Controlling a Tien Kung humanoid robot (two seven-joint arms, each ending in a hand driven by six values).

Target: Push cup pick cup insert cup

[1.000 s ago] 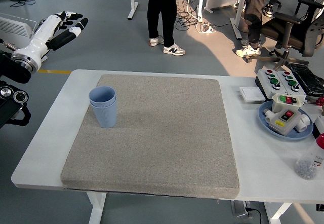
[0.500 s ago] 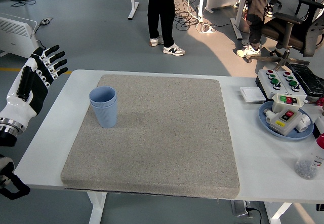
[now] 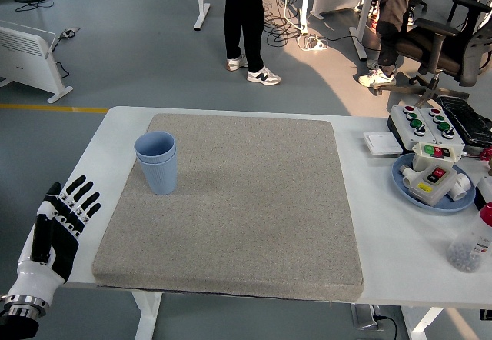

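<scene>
Two light blue cups [image 3: 157, 161] stand nested, one inside the other, upright on the left part of the grey mat [image 3: 246, 209]. My left hand [image 3: 65, 215] hangs low at the table's front-left corner, fingers spread and holding nothing, well below and to the left of the cups. The right hand does not show anywhere.
At the right end of the white table [image 3: 384, 194] sit a blue plate [image 3: 433, 195] with a button box, a control panel [image 3: 427, 121], a small white pad [image 3: 381, 143] and a clear bottle [image 3: 470, 245]. People stand beyond the table's far side, near an office chair [image 3: 442, 44].
My left arm has dropped from high above the table's left side down to its front-left corner. The cups have not moved.
</scene>
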